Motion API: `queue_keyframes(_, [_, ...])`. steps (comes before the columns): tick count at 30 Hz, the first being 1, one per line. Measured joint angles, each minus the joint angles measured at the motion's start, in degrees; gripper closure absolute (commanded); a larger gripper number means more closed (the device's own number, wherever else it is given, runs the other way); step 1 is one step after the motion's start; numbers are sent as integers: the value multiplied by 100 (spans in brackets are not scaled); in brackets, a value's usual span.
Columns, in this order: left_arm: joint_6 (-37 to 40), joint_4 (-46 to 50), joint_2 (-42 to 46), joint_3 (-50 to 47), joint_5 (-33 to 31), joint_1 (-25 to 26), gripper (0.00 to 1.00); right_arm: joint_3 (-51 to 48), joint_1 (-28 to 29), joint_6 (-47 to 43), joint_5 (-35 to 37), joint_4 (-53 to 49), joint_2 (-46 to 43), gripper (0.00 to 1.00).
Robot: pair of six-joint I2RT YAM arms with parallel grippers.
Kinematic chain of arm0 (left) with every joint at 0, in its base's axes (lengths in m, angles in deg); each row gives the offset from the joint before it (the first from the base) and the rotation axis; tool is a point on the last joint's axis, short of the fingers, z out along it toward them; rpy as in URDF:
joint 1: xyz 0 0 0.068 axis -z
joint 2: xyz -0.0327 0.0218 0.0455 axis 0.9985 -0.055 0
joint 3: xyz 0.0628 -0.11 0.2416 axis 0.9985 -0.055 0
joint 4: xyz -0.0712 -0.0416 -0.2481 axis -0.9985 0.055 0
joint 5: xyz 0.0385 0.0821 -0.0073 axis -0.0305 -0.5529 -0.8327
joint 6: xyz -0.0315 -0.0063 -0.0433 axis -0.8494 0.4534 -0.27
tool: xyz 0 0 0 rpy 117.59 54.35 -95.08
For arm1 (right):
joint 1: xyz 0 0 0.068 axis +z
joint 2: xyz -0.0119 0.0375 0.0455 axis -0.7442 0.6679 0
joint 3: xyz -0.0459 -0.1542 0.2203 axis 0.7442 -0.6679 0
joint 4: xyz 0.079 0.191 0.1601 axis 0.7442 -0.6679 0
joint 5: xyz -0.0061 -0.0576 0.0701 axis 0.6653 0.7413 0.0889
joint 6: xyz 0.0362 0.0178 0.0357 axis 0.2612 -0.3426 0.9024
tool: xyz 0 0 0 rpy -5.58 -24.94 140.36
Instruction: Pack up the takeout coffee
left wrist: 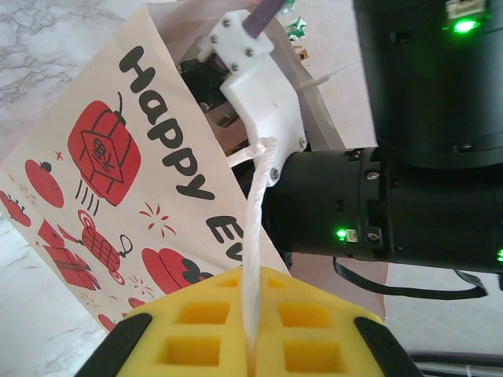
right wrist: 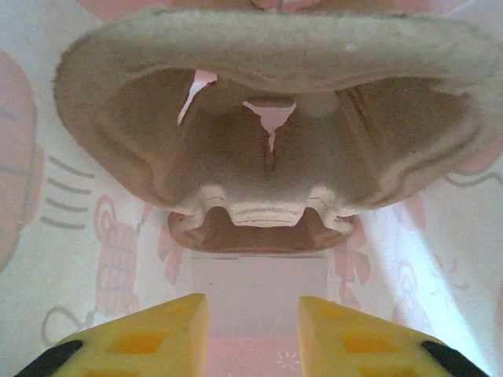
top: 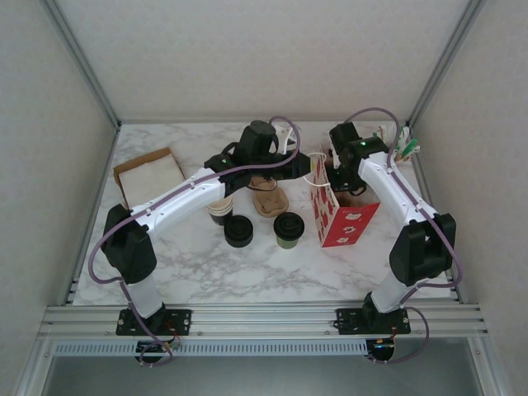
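- Top external view: the paper bag (top: 342,223) is held up by the left gripper (left wrist: 253,339), clamped on the rope handle (left wrist: 259,212). If the rope slips, the mouth sags.
- The right gripper (right wrist: 251,330) is inside the bag with its jaws apart, near the pulp carrier (right wrist: 267,157) (snag risk on exit).
- The takeout coffee (top: 289,229) stands just left of the bag, with black lids (top: 238,231) and the cup stack (top: 220,210) crowding further left.

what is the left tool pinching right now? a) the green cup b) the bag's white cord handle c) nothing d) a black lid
b: in the left wrist view the white cord handle of the printed bag runs down into the shut left tool.
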Motion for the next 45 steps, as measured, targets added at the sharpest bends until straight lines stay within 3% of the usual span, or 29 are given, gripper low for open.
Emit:
queue_keyframes(21, [44,107,125,-140,-260,-181,100,98,-61,94,2,-131,-304,60])
queue_keyframes(23, [61,120,125,-140,-260,-181,95,109,-61,144,-13,-129,-389,59])
queue_keyframes(27, [109,201,125,-55,-289,-181,93,192,-61,291,-164,-92,-573,58])
queue_keyframes(45, [129,197,125,-4,-280,-181,94,1043,-61,901,-275,188,-669,49])
